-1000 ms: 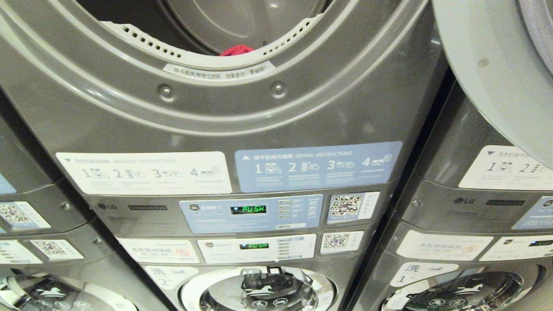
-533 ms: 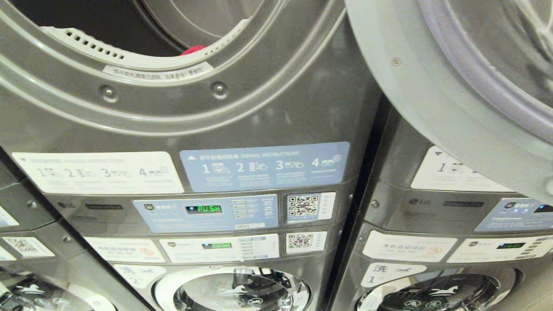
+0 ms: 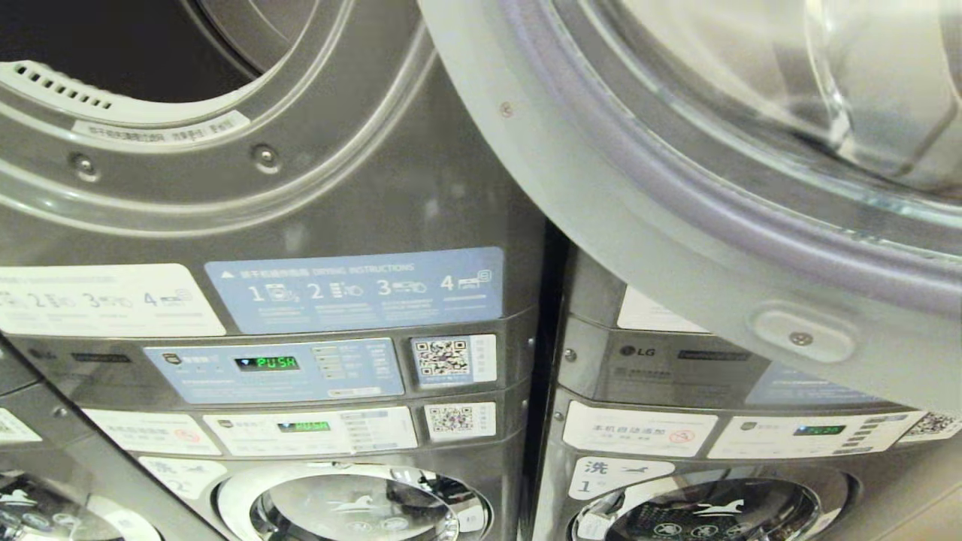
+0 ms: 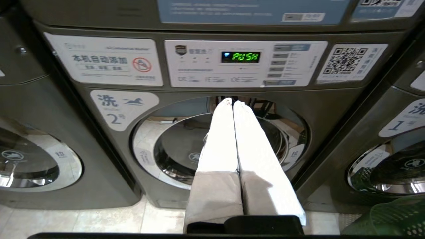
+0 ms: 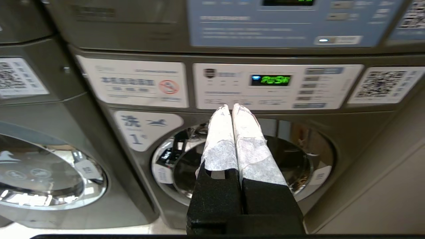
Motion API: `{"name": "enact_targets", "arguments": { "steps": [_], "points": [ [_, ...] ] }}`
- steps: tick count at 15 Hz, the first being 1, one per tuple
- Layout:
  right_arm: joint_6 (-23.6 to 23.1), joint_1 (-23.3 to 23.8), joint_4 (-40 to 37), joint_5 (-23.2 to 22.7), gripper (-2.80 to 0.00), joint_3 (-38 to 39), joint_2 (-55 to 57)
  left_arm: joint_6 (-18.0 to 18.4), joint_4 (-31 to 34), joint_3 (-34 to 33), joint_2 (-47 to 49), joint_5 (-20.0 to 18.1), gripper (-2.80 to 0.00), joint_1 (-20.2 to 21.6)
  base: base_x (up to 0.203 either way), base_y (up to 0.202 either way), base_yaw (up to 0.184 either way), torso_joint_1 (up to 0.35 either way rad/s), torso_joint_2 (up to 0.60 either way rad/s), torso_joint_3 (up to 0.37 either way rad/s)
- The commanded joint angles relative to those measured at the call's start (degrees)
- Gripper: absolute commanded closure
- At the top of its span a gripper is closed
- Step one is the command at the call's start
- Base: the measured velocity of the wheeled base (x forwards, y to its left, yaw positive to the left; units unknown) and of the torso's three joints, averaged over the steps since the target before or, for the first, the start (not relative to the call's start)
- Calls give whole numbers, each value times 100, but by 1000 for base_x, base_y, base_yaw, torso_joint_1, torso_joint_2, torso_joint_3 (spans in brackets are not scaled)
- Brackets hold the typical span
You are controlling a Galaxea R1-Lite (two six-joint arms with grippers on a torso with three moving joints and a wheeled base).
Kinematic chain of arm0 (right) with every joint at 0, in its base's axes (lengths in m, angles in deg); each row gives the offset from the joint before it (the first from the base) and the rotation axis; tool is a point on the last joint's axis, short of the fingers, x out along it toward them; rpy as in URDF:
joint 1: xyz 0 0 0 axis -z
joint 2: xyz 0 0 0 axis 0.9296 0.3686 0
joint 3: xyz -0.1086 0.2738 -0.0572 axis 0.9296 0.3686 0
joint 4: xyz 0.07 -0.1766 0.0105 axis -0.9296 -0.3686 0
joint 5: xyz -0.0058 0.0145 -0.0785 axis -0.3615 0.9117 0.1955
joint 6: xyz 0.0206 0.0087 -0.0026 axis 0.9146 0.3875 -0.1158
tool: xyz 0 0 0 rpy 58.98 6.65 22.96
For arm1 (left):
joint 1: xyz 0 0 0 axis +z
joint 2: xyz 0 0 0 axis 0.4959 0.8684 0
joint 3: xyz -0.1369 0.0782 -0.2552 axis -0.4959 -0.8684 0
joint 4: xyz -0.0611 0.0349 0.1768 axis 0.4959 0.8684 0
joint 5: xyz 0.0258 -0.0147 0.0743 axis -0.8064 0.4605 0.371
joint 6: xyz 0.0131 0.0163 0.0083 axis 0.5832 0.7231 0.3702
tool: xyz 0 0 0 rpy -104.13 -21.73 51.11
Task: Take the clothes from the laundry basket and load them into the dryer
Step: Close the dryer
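The dark grey dryer (image 3: 361, 195) fills the head view's left, its drum mouth (image 3: 113, 52) open at the top left. Its round door (image 3: 676, 225) hangs swung open across the upper right. No clothes show. A corner of the green laundry basket (image 4: 398, 215) sits on the floor to the right in the left wrist view. My left gripper (image 4: 232, 101) is shut and empty, pointing at the closed glass door marked "2" (image 4: 172, 149). My right gripper (image 5: 231, 107) is shut and empty before the closed door marked "1" (image 5: 298, 156). Neither arm shows in the head view.
Control panels with green "PUSH" displays (image 3: 267, 363) and QR stickers (image 3: 443, 357) run across the machine fronts. Another machine (image 4: 40, 159) stands at the left. Pale floor tiles (image 4: 83, 220) lie in front of the machines.
The whole head view has slid left, so the camera has turned right. The open door now fills much more of the picture. The red cloth in the drum has gone out of view.
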Motion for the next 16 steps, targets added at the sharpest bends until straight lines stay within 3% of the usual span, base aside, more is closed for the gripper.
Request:
{"name": "enact_targets", "arguments": {
  "steps": [1,8,16],
  "points": [
    [5,0,2,-5,0,2,9,-7,5,-5,0,2,0,-1,0,-155,0,-1,1,5],
    [5,0,2,1,0,2,9,-19,-4,-8,0,2,0,4,0,-14,1,1,1,13],
    [13,0,2,1,0,2,9,-22,-4,-8,0,2,0,-1,0,0,0,4,3,186]
  ]
}}
